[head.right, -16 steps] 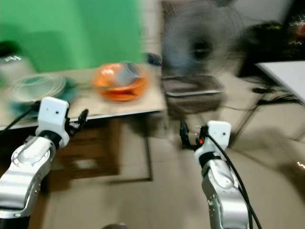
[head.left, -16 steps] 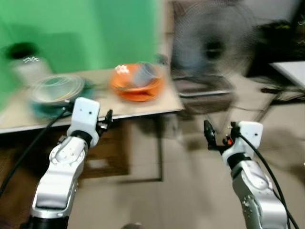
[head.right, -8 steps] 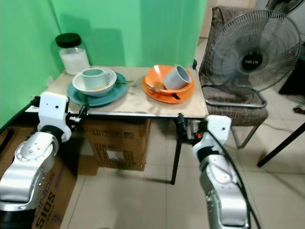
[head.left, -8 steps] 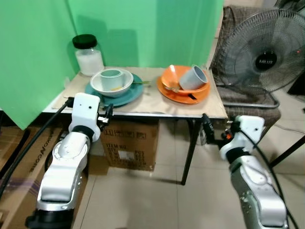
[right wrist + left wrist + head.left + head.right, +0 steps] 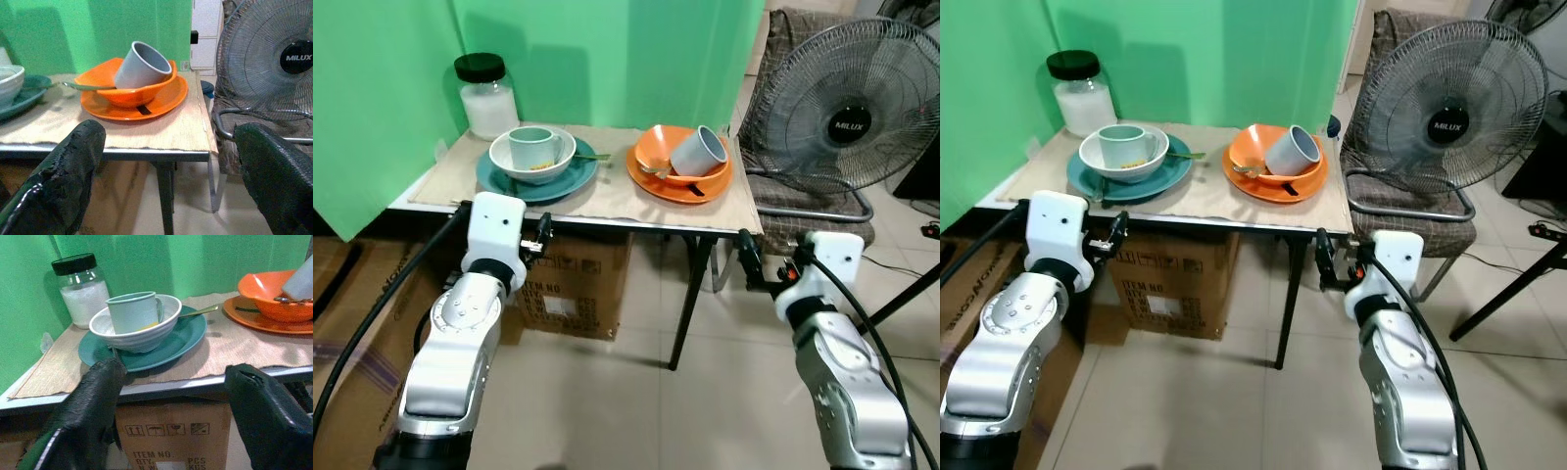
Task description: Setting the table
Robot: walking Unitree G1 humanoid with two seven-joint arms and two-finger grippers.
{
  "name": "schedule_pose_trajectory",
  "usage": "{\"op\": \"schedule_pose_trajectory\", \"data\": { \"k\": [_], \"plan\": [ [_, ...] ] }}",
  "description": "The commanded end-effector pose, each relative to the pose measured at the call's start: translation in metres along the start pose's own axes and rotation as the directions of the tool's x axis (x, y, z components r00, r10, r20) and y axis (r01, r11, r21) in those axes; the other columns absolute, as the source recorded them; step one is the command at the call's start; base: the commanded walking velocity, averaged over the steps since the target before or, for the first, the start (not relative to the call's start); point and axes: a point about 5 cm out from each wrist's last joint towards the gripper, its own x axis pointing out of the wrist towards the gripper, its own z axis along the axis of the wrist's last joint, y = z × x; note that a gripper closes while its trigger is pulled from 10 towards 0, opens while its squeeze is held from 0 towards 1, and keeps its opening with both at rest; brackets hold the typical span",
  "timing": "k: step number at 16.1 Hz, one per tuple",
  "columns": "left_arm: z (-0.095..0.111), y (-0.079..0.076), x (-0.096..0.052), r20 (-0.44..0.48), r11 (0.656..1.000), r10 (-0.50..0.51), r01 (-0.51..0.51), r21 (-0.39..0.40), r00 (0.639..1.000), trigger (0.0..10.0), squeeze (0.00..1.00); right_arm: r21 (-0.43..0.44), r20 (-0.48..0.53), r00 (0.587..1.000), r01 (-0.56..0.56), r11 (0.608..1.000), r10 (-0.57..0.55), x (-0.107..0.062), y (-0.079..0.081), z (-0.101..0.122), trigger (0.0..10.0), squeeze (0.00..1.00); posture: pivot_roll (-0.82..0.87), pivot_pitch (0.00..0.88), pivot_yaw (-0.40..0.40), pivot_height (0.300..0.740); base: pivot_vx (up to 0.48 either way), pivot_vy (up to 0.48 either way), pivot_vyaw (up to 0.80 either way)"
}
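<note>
Dishes wait stacked on the counter (image 5: 607, 206), each set nested to be carried: a pale mug (image 5: 534, 149) in a white bowl (image 5: 514, 168) on a teal plate (image 5: 570, 180), and a grey cup (image 5: 698, 151) tipped in an orange bowl (image 5: 651, 157) on its plate. Both tools, left (image 5: 540, 238) and right (image 5: 745, 262), hang in front of the counter edge, fingers apart and empty, poised to reach forward.

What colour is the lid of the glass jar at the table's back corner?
Black: the glass jar's lid shows best in the left wrist view.
</note>
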Motion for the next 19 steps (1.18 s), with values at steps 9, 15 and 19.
{"op": "schedule_pose_trajectory", "data": {
  "k": [9,15,19],
  "plan": [
    [0.014,-0.004,0.007,0.059,0.997,-0.050,0.047,0.058,0.997,10.0,0.91,0.018,0.001,0.999,0.041,0.999,-0.041,-0.001,-0.004,0.000,10.0,0.00,0.05,0.000,0.005,0.740,0.227,0.000,-0.26],
    [0.019,0.001,0.011,0.064,0.997,-0.063,0.059,0.054,0.996,10.0,0.92,0.011,0.034,0.999,0.033,0.999,-0.033,0.001,0.000,0.003,10.0,0.00,0.06,0.000,0.029,0.740,0.262,0.000,0.00],
    [0.020,0.004,0.014,0.065,0.998,-0.057,0.056,0.017,0.996,10.0,0.93,0.005,0.067,0.997,0.025,1.000,-0.025,0.003,0.001,0.012,10.0,0.00,0.06,0.000,0.029,0.740,0.295,0.000,0.00]
  ]
}}
